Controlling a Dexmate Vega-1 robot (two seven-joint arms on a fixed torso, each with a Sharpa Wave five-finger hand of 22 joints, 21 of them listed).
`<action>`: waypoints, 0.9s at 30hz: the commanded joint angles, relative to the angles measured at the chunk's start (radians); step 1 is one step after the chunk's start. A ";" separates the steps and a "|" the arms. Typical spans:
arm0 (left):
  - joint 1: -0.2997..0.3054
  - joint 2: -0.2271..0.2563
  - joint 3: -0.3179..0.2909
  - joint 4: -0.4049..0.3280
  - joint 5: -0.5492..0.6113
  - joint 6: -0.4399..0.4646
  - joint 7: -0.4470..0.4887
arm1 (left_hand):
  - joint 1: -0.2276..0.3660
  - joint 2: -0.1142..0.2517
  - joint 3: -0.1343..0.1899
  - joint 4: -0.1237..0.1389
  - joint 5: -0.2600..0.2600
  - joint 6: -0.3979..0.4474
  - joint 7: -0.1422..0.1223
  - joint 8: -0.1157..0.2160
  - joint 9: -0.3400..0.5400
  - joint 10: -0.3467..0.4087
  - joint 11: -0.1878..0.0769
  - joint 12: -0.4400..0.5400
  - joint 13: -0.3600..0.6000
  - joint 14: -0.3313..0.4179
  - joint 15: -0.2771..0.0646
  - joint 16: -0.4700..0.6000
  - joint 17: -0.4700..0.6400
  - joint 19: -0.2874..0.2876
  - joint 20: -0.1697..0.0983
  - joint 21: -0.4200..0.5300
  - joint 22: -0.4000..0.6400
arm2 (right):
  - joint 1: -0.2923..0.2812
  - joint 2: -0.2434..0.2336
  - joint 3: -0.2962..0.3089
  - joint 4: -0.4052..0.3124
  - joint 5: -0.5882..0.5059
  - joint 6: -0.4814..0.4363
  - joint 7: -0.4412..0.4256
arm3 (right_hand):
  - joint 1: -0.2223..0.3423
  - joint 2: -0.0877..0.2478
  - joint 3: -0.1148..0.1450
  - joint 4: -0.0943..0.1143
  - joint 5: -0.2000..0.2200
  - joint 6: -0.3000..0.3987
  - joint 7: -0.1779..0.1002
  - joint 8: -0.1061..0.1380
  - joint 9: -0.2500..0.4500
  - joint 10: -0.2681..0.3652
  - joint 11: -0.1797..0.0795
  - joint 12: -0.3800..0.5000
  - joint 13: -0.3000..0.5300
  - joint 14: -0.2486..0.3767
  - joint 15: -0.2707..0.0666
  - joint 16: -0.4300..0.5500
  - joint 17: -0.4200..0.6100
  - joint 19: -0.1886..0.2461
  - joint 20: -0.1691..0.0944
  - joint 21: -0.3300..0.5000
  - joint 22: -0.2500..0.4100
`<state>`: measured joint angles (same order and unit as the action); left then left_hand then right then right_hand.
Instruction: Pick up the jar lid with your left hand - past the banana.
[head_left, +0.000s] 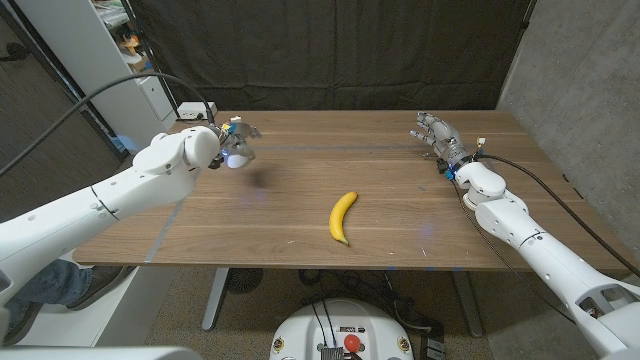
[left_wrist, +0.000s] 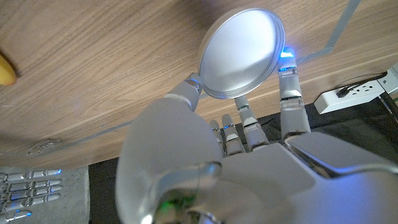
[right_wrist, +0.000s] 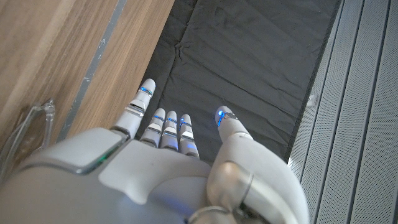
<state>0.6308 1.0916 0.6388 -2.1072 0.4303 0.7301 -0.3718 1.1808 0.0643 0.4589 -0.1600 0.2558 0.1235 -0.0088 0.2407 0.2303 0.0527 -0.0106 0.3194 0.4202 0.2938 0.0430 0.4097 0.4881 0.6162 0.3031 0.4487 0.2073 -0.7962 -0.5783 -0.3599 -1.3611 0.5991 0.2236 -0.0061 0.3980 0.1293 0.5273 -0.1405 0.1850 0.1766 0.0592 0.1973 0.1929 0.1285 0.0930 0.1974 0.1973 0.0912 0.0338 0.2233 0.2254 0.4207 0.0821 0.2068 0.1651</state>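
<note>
banana (head_left: 342, 217) sits nearest, near the front edge of the bench (head_left: 400, 230), roughly mid-width, untouched. Nothing needs doing with it; just keep the left arm's path off it.

left robot hand (head_left: 235, 143) is further back, at the far-left part of the bench, raised: there's a shadow on the wood below and beside it, so I judge it's off the surface. Left wrist view shows the jar lid (left_wrist: 240, 53) gripped at its rim between the thumb on one side and fingers (left_wrist: 289, 93) on the other, shiny face toward the camera. So the lid is in the left robot hand, not on the bench.

The pick looks essentially done; what's left is holding it well:
- Grip is an edge pinch on a thin, smooth metal disc. Looks slip-prone. Keep finger pressure steady, don't re-grasp mid-air.
- Lid face is tilted, not level. Avoid fast wrist rolls; a disc held by the rim can pivot out between the contacts.
- Lift straight up, slowly, before any sideways move.
- Can't tell how deep the rim seats against the fingers; the lid hides the contact.

right robot hand (head_left: 437, 133) is at the far-right of the bench, well apart from everything, fingers spread, holding nothing. Right wrist view shows it raised above the bench, pointing toward the dark cloth behind. Leave it parked.

Power strip (left_wrist: 354, 93) lies past the far-left edge; keep clear of its cable.
</note>
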 joint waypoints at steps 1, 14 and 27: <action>-0.019 0.023 -0.027 -0.040 0.021 0.014 -0.020 | -0.001 0.005 -0.003 0.002 0.007 0.007 0.004 0.003 0.001 0.003 -0.001 0.007 0.004 0.007 0.000 -0.003 0.002 0.107 -0.110 0.009 0.003 | 0.004 0.005 0.001 0.001 0.000 0.002 -0.007 | 0.008 0.000 -0.001 -0.002 0.007 0.000 -0.001 0.000 0.002 0.001 0.008 0.004 0.003 0.010 -0.002 0.006 0.004 0.009 0.004 -0.001 0.005; -0.025 0.030 -0.043 -0.065 0.040 0.023 -0.031 | -0.003 0.007 -0.004 0.003 0.012 0.007 0.002 0.001 0.002 0.004 -0.004 0.009 0.006 0.014 -0.002 -0.005 0.005 0.105 -0.111 0.014 0.003 | 0.004 0.007 -0.001 0.006 0.000 0.005 -0.003 | 0.009 0.002 -0.002 -0.002 0.008 0.000 -0.002 0.001 0.002 0.002 0.004 0.005 0.003 0.013 -0.001 0.008 0.004 0.013 0.004 -0.002 0.005; -0.038 0.018 -0.038 -0.057 0.056 0.010 -0.046 | -0.004 0.007 -0.005 0.002 0.016 0.009 0.002 0.001 0.002 0.005 -0.002 0.010 0.009 0.016 -0.005 -0.010 0.007 0.101 -0.111 0.017 0.003 | 0.003 0.001 -0.002 -0.003 0.000 -0.010 -0.007 | 0.011 0.001 -0.002 -0.003 0.008 0.000 -0.002 0.001 0.002 0.002 0.006 0.004 0.003 0.015 -0.002 0.008 0.004 0.025 0.007 0.001 0.005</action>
<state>0.6023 1.1171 0.6030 -2.1650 0.4734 0.7500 -0.4071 1.1759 0.0596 0.4547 -0.1559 0.2646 0.1234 -0.0090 0.2407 0.2301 0.0528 -0.0107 0.3255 0.4247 0.3013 0.0394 0.4018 0.4904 0.6336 0.2745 0.4589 0.2064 -0.7924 -0.5729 -0.3600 -1.3577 0.5991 0.2260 -0.0107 0.3980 0.1293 0.5273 -0.1405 0.1888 0.1767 0.0591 0.1973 0.1929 0.1285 0.0930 0.1973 0.1973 0.0967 0.0283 0.2233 0.2252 0.4389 0.0857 0.2068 0.1651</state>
